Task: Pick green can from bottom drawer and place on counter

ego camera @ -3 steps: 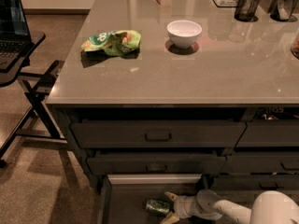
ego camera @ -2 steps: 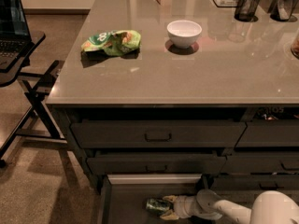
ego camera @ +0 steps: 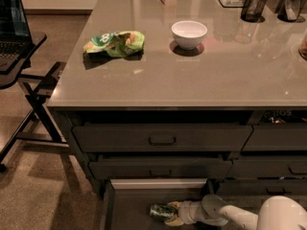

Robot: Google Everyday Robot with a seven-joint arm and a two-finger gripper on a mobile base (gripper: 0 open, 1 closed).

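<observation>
The green can (ego camera: 158,211) lies on its side on the dark floor of the open bottom drawer (ego camera: 125,210), at the bottom of the view. My gripper (ego camera: 171,213) reaches in from the right, low in the drawer. Its two pale fingers (ego camera: 174,205) sit one on each side of the can's right end, closed against it. The white arm (ego camera: 230,215) runs off to the lower right. The counter (ego camera: 192,75) spreads wide above the drawers.
On the counter lie a bright green snack bag (ego camera: 115,43), a white bowl (ego camera: 189,33) and black mesh cups (ego camera: 253,5) at the back right. Two shut drawer fronts (ego camera: 160,138) sit above the open drawer. A folding stand with a laptop (ego camera: 14,37) stands to the left.
The gripper's fingers have closed in on the can. The gripper stays at the can's right end, and the can still lies on the drawer floor.
</observation>
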